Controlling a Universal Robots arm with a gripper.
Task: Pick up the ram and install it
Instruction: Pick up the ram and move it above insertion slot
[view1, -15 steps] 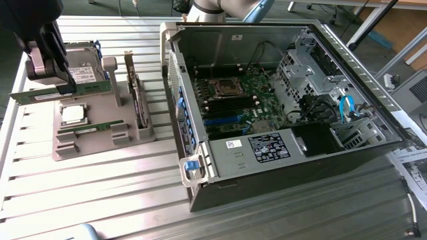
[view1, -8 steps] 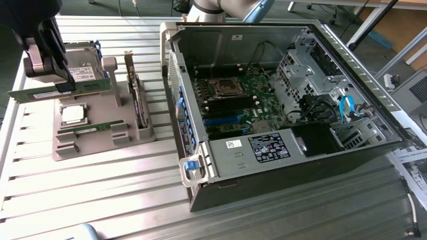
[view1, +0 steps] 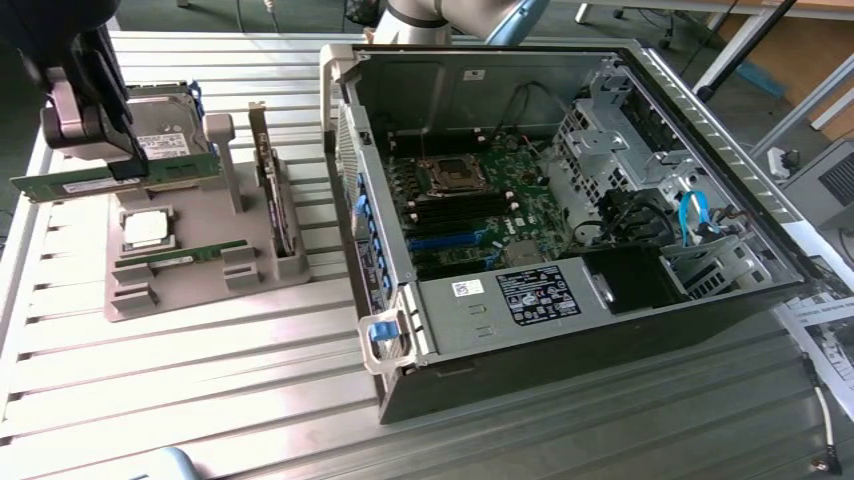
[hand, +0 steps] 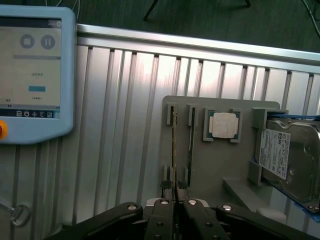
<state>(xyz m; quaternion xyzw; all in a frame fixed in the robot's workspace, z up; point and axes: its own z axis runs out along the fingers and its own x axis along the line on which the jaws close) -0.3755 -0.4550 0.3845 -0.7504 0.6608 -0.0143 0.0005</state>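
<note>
— What's everything standing on?

— A ribbed metal table (view1: 200, 380), silvery slats running across it. Beyond the table there's dark floor and the legs of other benches. At the exterior view's right, 1 open computer case (view1: 454, 350) lies on its side with the motherboard (view1: 467, 200) showing. At the left sits a grey holder (view1: 200, 290). It carries a square silver processor (view1: 147, 228), 1 spare memory stick (view1: 180, 258) in a slot and a hard drive (view1: 167, 128) with blue rails at the back. A pale blue teach pendant (hand: 35, 75), screen lit, lies over the slats.

— And the ram?

— The ram (view1: 60, 183) is up in the air, level, over the holder, high above its empty memory slot. The gripper (view1: 127, 168) comes down on it from above. Its 2 fingers are pressed against the board's faces near the middle, pinching it.

— Straight?

— From the wrist, the ram (hand: 174, 145) runs edge-on, a thin line straight out from between the gripper (hand: 175, 192) fingertips.
</note>
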